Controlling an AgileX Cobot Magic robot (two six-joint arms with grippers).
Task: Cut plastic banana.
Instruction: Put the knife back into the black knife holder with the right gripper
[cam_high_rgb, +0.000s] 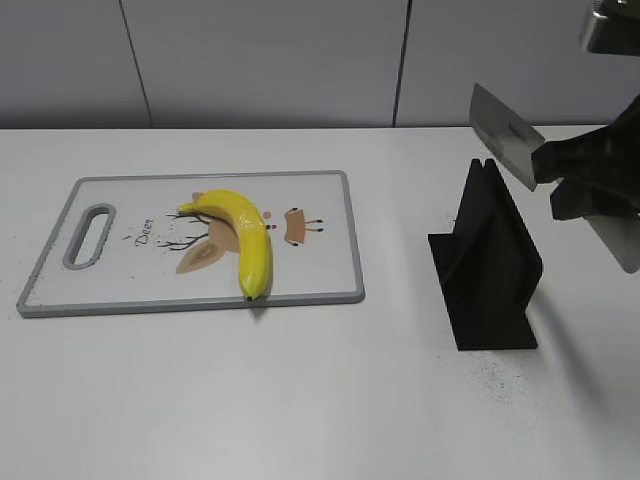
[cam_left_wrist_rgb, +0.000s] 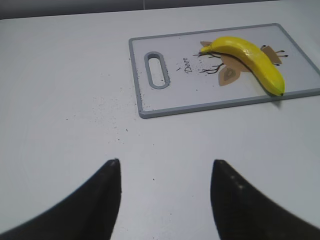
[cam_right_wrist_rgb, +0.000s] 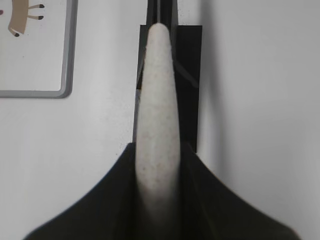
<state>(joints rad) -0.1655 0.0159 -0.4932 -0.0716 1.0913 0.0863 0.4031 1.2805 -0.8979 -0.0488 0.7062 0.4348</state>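
Observation:
The plastic banana (cam_high_rgb: 245, 235) is glossy yellow and lies on a white cutting board (cam_high_rgb: 110, 280) at the left of the table. It also shows in the left wrist view (cam_left_wrist_rgb: 250, 60) on the board (cam_left_wrist_rgb: 165, 102). My right gripper (cam_high_rgb: 565, 180) is shut on the pale handle (cam_right_wrist_rgb: 157, 115) of a knife. The knife's grey blade (cam_high_rgb: 503, 133) hangs in the air above a black knife stand (cam_high_rgb: 490, 265). My left gripper (cam_left_wrist_rgb: 165, 167) is open and empty above bare table, short of the board. It does not show in the exterior view.
The black stand (cam_right_wrist_rgb: 187, 55) sits right of the board on the white table. Dark specks lie on the table left of the board's handle slot (cam_left_wrist_rgb: 156, 70). A grey wall runs behind the table.

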